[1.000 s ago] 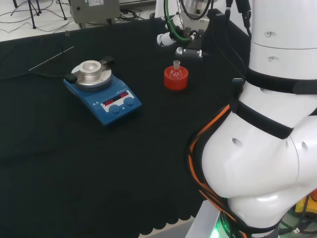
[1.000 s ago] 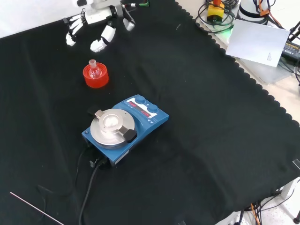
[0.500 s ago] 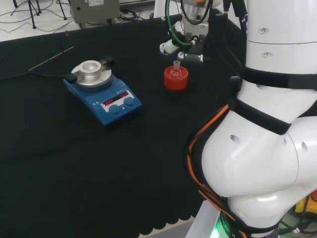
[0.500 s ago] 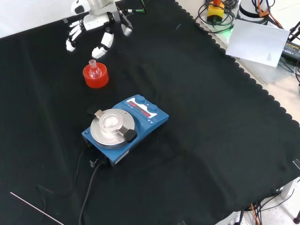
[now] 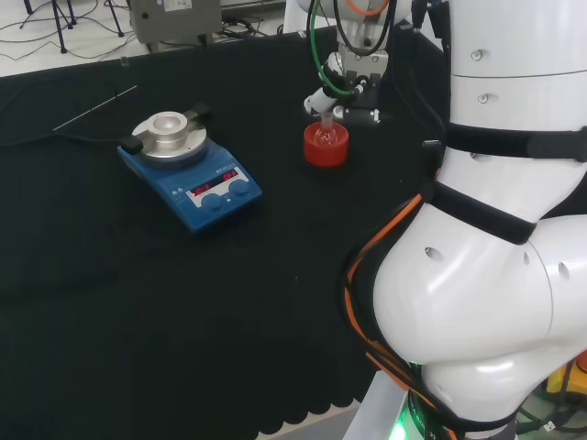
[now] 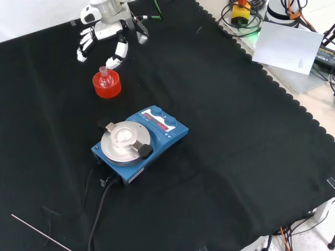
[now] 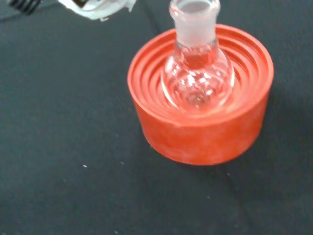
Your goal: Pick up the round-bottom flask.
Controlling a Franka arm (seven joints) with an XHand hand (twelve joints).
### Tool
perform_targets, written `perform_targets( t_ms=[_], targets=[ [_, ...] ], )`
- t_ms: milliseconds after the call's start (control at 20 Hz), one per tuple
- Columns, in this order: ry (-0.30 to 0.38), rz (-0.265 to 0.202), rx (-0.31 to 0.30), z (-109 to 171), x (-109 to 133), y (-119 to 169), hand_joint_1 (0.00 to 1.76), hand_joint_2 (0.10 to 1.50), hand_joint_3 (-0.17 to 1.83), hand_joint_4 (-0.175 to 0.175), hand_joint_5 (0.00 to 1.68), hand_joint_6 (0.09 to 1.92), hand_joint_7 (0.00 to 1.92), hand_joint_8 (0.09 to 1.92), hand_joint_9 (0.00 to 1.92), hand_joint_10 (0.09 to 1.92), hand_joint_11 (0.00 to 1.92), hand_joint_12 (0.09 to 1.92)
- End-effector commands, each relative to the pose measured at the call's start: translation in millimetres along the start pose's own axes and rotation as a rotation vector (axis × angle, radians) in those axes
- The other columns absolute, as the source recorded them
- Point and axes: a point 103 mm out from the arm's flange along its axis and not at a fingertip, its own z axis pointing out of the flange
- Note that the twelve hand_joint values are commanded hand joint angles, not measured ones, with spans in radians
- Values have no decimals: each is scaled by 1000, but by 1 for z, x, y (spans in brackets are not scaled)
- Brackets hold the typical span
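Wrist view: a small clear glass round-bottom flask [image 7: 197,73] with a frosted neck is seen upright in a red ribbed ring stand [image 7: 200,122], its bulb empty. Front view: flask [image 6: 104,76] and stand [image 6: 107,85] are placed at the upper left, with the black and white hand [image 6: 107,32] just above, fingers spread and relaxed, one fingertip near the neck. A blue hotplate stirrer [image 6: 138,143] is seen at centre.

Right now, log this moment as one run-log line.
stage: approach | robot hand: open, just beyond flask, not touching | flask: upright in red stand | stirrer: untouched
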Motion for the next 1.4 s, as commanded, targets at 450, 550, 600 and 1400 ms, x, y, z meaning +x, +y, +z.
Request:
perform_targets(
  t_ms=[450, 550, 600, 1400],
  targets=[
    [31, 42, 25, 19, -23, 9, 849, 651, 693, -72, 505, 87, 160, 674, 285, 740, 0, 1276],
    [26, 42, 28, 22, -23, 10, 847, 650, 695, -71, 511, 87, 159, 674, 284, 740, 0, 1276],
    [37, 41, 32, 21, -27, 11, 846, 649, 696, -70, 517, 87, 159, 674, 284, 740, 0, 1276],
    [27, 42, 57, 34, -27, 20, 839, 643, 703, -48, 634, 87, 159, 672, 283, 738, 0, 1271]
  ],
)
